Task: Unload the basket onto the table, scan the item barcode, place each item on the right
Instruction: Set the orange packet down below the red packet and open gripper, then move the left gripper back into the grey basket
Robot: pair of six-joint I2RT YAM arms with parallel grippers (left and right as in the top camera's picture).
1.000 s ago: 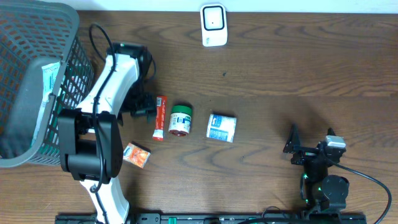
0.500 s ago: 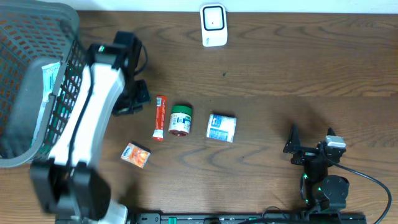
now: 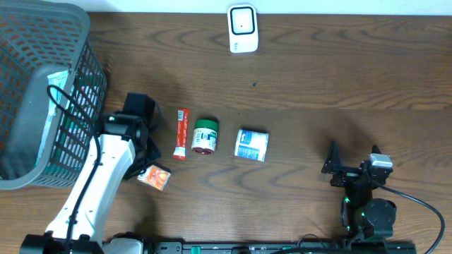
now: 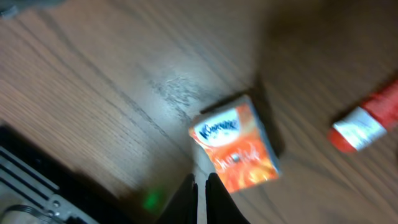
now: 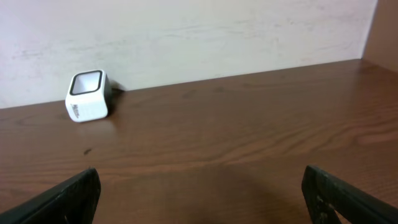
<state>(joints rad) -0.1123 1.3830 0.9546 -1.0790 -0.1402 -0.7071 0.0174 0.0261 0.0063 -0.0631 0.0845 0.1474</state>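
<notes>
Dark wood-grain surface (image 3: 318,85) fills the overhead view. At far left stands a grey mesh basket (image 3: 78,32). Just right of it, at lower left, the left fingers (image 4: 211,196) are pressed together on nothing, their tips well above the table near the orange carton (image 3: 154,176), which lies flat; they do not touch it. Towards the centre lie a red stick pack (image 3: 182,132), a green-lidded jar (image 3: 205,136) and a blue and white packet (image 3: 252,144), none lifted. The white scanner (image 3: 241,28) sits at the top centre, well apart from every item. At lower right the right fingers (image 5: 342,199) stand wide and empty. By this layout the task is barely begun: an item has yet to be gripped, carried to the scanner and shown barcode-first
</notes>
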